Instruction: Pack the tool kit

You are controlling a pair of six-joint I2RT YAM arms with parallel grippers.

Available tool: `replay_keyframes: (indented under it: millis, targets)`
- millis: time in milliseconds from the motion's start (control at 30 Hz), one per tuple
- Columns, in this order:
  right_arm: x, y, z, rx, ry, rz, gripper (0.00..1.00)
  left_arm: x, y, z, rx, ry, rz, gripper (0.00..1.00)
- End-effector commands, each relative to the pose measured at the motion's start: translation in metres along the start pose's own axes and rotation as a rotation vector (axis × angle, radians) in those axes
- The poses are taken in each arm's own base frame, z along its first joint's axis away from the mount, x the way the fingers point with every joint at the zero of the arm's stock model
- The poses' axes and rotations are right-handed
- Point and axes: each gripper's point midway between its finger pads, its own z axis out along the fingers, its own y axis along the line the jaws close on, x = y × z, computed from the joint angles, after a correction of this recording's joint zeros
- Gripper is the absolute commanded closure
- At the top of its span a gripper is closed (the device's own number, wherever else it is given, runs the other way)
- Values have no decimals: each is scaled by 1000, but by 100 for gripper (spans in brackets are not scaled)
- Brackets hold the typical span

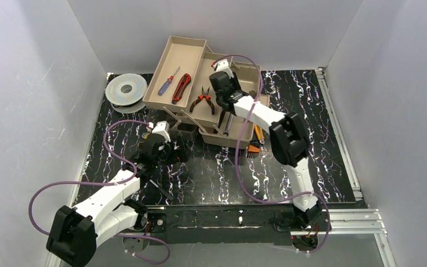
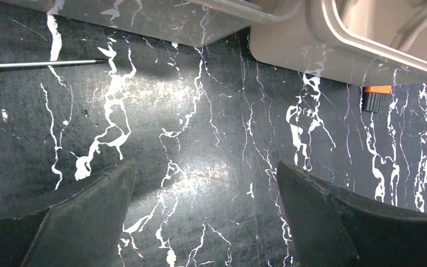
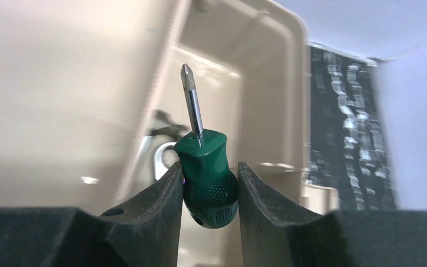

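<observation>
- The right tool [image 3: 209, 169] is pinching the green handle of a stubby screwdriver [image 3: 204, 189], and its cross tip is pointing into the tan toolbox [image 1: 225, 140]
- The toolbox is standing open at the back middle of the table [image 2: 200, 111], with its trays fanned out
- The far-left tray [image 1: 173, 53] is carrying a blue-handled screwdriver [image 1: 168, 82] and a red-handled item [image 1: 181, 88]
- Orange pliers [image 1: 203, 99] are lying in the next tray
- The left tool [image 2: 205, 166] is hanging spread wide and gripping nothing, low over the table just in front of the toolbox
- A yellow-handled screwdriver [image 2: 39, 63] is lying on the table near the box
- A grey spool [image 1: 125, 89] is sitting just beside the far-left tray
</observation>
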Motion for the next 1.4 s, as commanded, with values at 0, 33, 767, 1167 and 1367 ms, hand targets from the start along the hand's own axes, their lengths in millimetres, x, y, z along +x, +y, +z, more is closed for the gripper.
replay_keyframes:
  millis: [0, 33, 767, 1167, 1367]
  targets:
    - [0, 12, 31, 159, -6, -138, 99, 5, 13, -7, -50, -4, 10, 2]
    - [13, 17, 38, 162, 19, -166, 99, 5, 14, -7, -53, -5, 12, 2]
    - [15, 24, 18, -101, 12, -50, 99, 10, 21, 0, -80, 3, 23, 2]
    - [3, 29, 4, -204, -2, 8, 23, 11, 21, 0, -81, 10, 23, 2]
    - [-18, 15, -7, -215, -34, 43, 17, 10, 21, -1, -80, 11, 25, 2]
